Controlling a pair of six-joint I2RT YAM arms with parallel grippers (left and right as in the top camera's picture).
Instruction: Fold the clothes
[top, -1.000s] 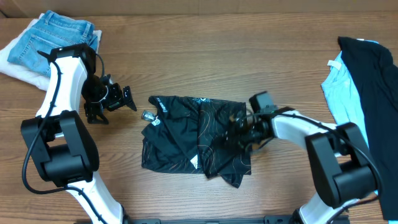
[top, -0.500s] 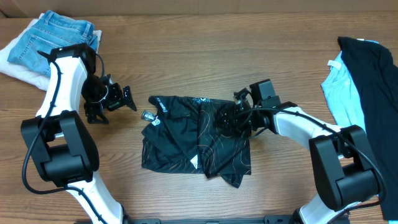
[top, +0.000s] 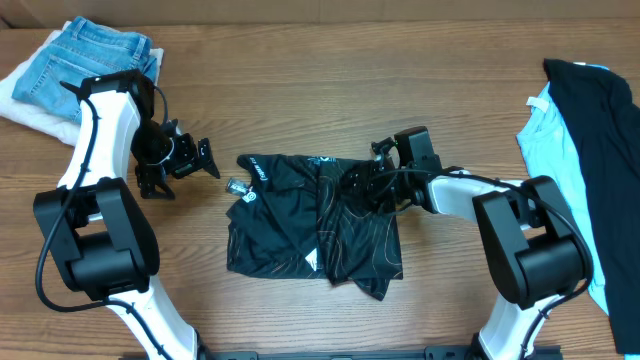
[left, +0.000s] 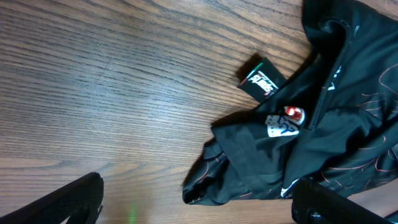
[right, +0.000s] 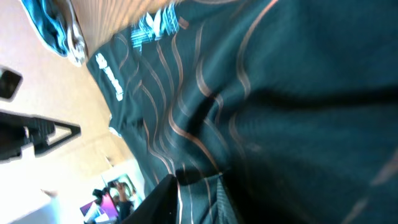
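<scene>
The right end effector (top: 362, 188) lies low on the upper right part of the jersey (top: 290, 225), its fingers drawn close together; in the right wrist view they appear to rest on the orange-lined black fabric without gripping it, though the contact itself is partly hidden. From there the jersey spreads leftward and toward the robot's base; it sits crumpled at the middle of the surface (top: 350, 80), slightly wider than deep, its top edge running left to right. The right arm is plainly the nearer one, being already on the cloth. The left end effector (top: 208, 160) stands spread wide over bare wood just beside the jersey's upper left corner, apart from it; the collar tag (left: 261, 78) and rumpled corner lie ahead of its fingers. By my judgement, any fold across the garment would carry the right edge leftward, toward that waiting left end effector.
</scene>
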